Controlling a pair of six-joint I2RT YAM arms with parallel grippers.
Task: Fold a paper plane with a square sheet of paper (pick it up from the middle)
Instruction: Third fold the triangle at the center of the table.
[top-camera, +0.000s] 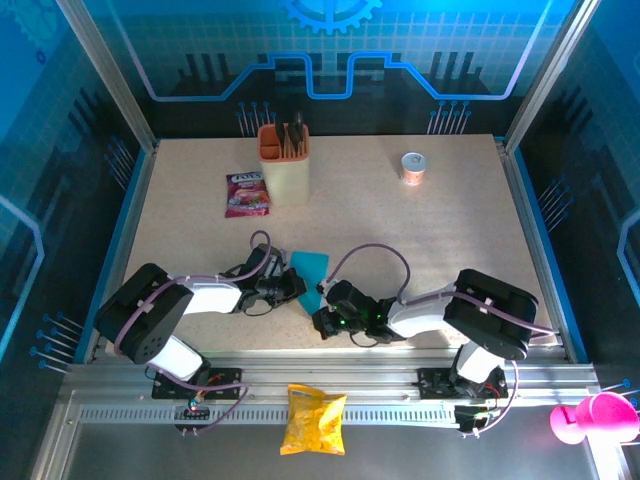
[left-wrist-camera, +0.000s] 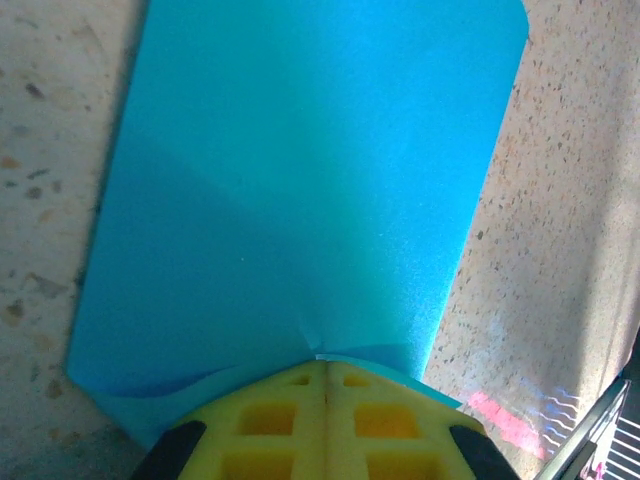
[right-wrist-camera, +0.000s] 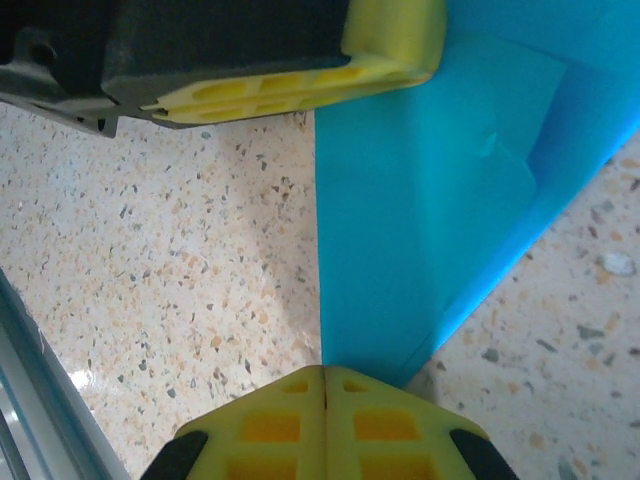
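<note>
Down on the counter (top-camera: 420, 230), near its front edge, the partly folded cyan sheet of paper (top-camera: 311, 268) lies between both arms; left fingers (left-wrist-camera: 230, 410) and right fingers (right-wrist-camera: 230, 405) are each closed tight, pinching its edge.

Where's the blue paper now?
In the top view, the thin cyan-blue paper sheet lies front-centre, between the left pincer and the right pincer.

holder (top-camera: 285, 165) and packet (top-camera: 246, 194) beyond paper (top-camera: 310, 272)
</note>
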